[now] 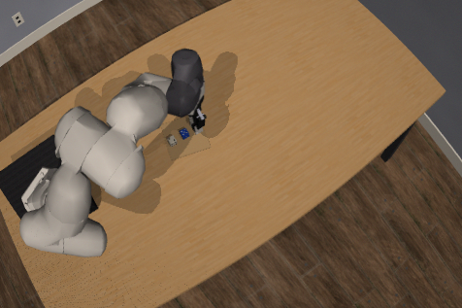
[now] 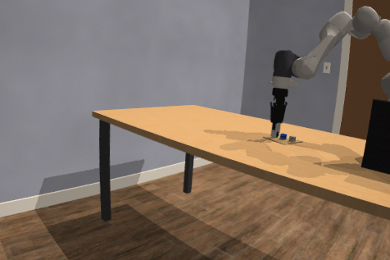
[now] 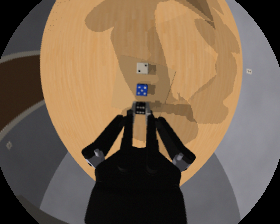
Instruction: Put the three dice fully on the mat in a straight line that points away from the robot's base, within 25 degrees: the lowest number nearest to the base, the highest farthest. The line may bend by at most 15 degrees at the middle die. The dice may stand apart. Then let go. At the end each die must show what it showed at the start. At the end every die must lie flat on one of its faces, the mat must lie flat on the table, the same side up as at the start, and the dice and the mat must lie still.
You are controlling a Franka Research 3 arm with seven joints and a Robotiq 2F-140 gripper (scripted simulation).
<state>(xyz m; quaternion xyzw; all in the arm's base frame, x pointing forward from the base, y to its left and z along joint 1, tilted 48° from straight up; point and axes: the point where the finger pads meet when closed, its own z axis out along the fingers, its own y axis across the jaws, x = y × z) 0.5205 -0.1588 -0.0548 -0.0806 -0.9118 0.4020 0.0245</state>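
Note:
A thin tan mat [image 1: 195,148] [image 2: 297,142] lies on the wooden table [image 1: 301,82] [image 2: 172,124]. A white die [image 1: 171,140] [image 2: 292,139] [image 3: 141,68] sits on the mat nearest the robot's base. A blue die [image 1: 183,133] [image 2: 283,135] [image 3: 141,88] sits just beyond it. My gripper [image 1: 199,128] [image 2: 274,133] [image 3: 140,106] points straight down at the mat's far end, in line with the two dice. It is shut on a black die [image 3: 141,111] with white pips, held at or just above the mat. I cannot tell whether this die touches the mat.
A black box [image 1: 19,174] [image 2: 377,140] stands on the table under the robot's base. The arm's own links hang over the table near the mat. The table's edges are far from the mat.

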